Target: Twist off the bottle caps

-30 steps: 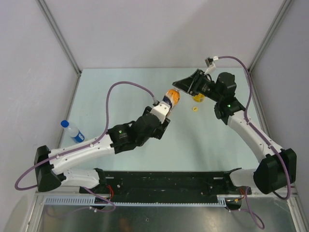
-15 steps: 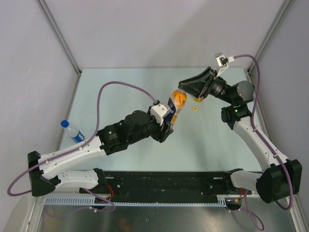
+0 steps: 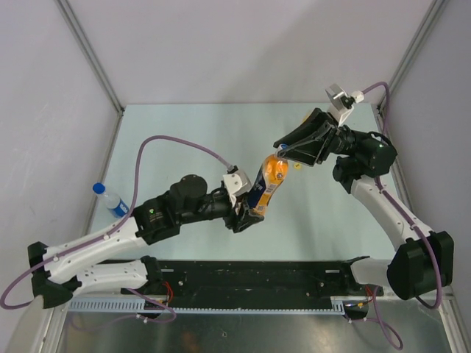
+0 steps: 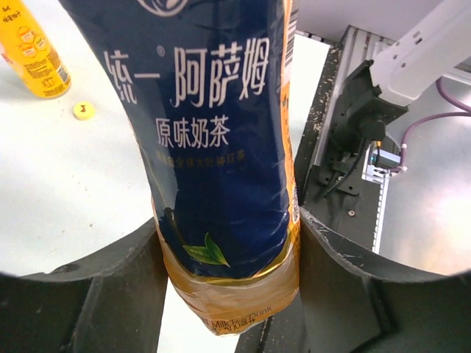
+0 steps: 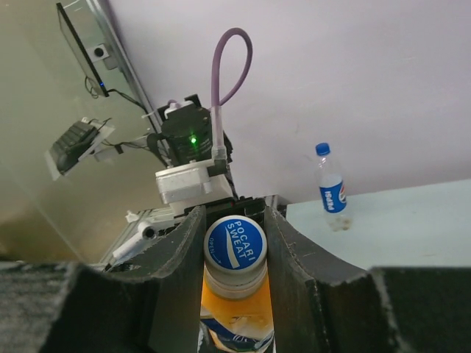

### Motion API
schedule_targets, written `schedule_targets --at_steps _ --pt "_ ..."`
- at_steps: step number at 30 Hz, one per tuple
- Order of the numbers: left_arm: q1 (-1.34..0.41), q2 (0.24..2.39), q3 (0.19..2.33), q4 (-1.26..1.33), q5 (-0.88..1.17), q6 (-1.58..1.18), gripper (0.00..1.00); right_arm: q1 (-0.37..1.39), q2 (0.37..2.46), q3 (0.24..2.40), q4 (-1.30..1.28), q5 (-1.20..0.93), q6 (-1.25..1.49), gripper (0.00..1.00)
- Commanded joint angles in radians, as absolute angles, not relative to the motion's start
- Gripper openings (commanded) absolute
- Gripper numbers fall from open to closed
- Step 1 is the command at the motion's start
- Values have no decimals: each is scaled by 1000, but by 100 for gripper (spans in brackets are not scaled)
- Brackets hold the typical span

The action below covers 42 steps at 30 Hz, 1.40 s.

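Note:
My left gripper (image 3: 249,209) (image 4: 228,254) is shut on the lower body of the short orange bottle (image 3: 273,173) (image 4: 213,147), which has a dark blue label and is held tilted above the table. Its bottle cap (image 5: 234,246), white-sided with a blue printed top, sits between the fingers of my right gripper (image 3: 282,151) (image 5: 234,229), which is shut on it. A loose yellow cap (image 4: 84,110) (image 3: 296,165) lies on the table beside the tall yellow bottle (image 4: 33,51). The clear water bottle (image 3: 112,200) (image 5: 332,190) stands at the left edge, its blue cap (image 5: 321,148) on.
Grey enclosure walls with metal corner posts (image 3: 92,59) surround the pale green table (image 3: 184,132). A black rail (image 3: 250,278) runs along the near edge between the arm bases. Purple cables (image 3: 176,143) loop above both arms.
The left arm has swung and carried the orange bottle nearer, tilting it more. The right gripper has followed, turning at the wrist, still shut on the cap.

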State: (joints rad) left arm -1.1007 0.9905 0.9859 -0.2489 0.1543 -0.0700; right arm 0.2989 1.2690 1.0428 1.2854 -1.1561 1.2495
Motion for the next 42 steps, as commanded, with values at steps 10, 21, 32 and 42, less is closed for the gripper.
schedule_targets --at_steps 10,21,32,42 --pt "-1098 861 937 86 273 -14 15 279 1295 1031 1520 -1215 1370 4" --pt "-1097 861 908 24 127 -33 13 180 1275 1030 1520 -1130 1415 94" --pt "-1097 934 950 -106 -36 -36 8 160 1228 1032 1436 -1073 1392 99" --pt "-1097 1005 999 -202 -189 -41 0 156 1105 1038 648 -830 961 99"
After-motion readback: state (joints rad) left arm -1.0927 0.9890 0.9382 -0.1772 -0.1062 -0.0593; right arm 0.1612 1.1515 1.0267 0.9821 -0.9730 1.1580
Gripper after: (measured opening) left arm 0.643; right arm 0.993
